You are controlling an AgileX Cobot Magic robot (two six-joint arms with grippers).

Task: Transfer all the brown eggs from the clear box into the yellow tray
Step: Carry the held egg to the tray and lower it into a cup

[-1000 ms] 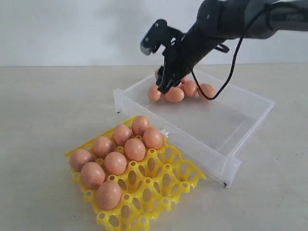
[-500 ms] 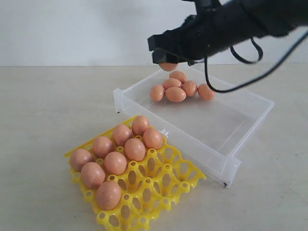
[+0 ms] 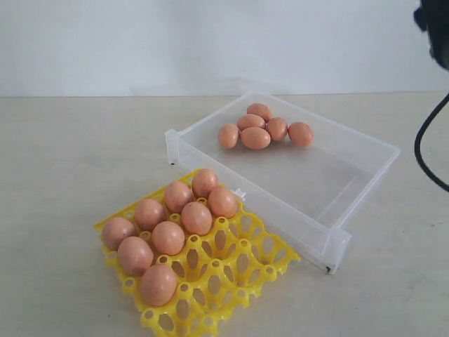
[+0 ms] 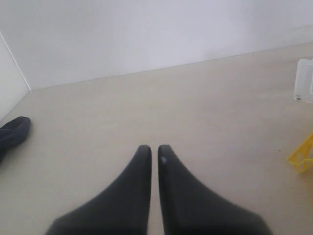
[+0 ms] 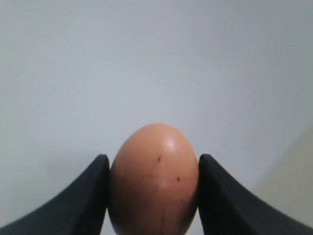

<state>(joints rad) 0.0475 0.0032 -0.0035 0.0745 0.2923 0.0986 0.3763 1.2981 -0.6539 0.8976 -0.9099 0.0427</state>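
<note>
Several brown eggs (image 3: 255, 137) lie clustered at the far end of the clear box (image 3: 358, 186). Several more fill the left cups of the yellow tray (image 3: 259, 263), in front of the box. My right gripper (image 5: 152, 158) is shut on one speckled brown egg (image 5: 154, 186), held up against a plain pale background. Only a dark piece of the right arm (image 3: 436, 24) shows at the exterior view's top right corner. My left gripper (image 4: 153, 149) is shut with nothing in it, low over bare table, with a corner of the tray (image 4: 302, 157) off to one side.
The right arm's black cable (image 3: 423, 151) hangs at the right edge, beside the box. A corner of the clear box (image 4: 304, 81) and a dark object (image 4: 12, 134) by the wall show in the left wrist view. The tray's right-hand cups hold nothing.
The right arm lifted one egg out of the box cluster, then swung up and to the right, almost out of the exterior view. The eggs left in the box and tray have not moved.
</note>
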